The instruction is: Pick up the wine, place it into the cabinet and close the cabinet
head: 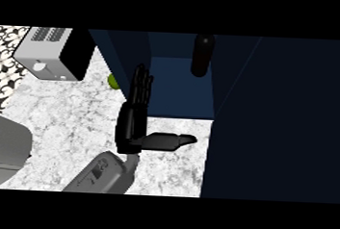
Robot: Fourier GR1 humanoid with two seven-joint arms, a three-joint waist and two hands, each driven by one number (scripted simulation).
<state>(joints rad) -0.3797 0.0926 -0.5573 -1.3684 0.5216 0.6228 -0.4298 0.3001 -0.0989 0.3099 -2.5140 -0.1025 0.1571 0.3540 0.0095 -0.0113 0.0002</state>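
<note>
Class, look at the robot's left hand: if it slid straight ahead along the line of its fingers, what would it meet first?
Probably the dark blue cabinet: the left hand already points at its open front, near the left wall, though depth is unclear.

Speckled marble-look counter (66,116), matt navy cabinet (181,88), glossy dark wine bottle (202,55), brushed-metal toaster (44,50).

A grey forearm (103,173) with dark markings ends in a black hand (133,119).

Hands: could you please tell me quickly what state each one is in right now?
Left hand: open, fingers straight, thumb out, holding nothing.
Right hand: not in view.
</note>
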